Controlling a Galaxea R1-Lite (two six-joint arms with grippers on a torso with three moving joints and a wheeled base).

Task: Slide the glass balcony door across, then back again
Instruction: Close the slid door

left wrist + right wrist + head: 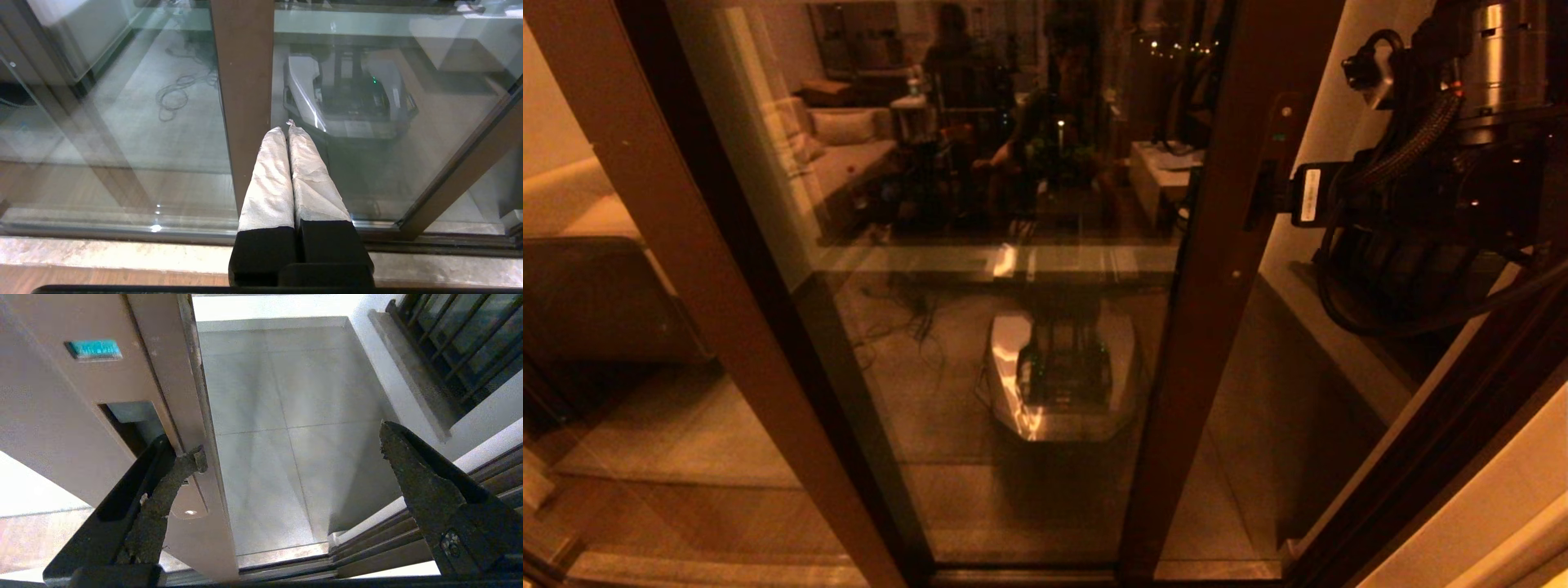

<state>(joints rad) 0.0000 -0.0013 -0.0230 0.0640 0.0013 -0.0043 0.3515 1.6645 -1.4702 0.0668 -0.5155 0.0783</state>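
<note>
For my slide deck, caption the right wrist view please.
Right tool open, one finger hooked at the glass balcony door handle slot, balcony floor visible beyond.

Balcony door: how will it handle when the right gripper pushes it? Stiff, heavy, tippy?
The door probably feels heavy: a tall glass pane. Its brown frame looks rigid, so little flex. The floor track should keep it sliding, not tipping. The right gripper, open, has one finger at the handle slot.

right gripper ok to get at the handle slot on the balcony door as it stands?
Probably yes. The right gripper is open at the glass balcony door, one finger already at the handle slot; the other hangs over bare balcony floor. Nothing sits between them.
</note>
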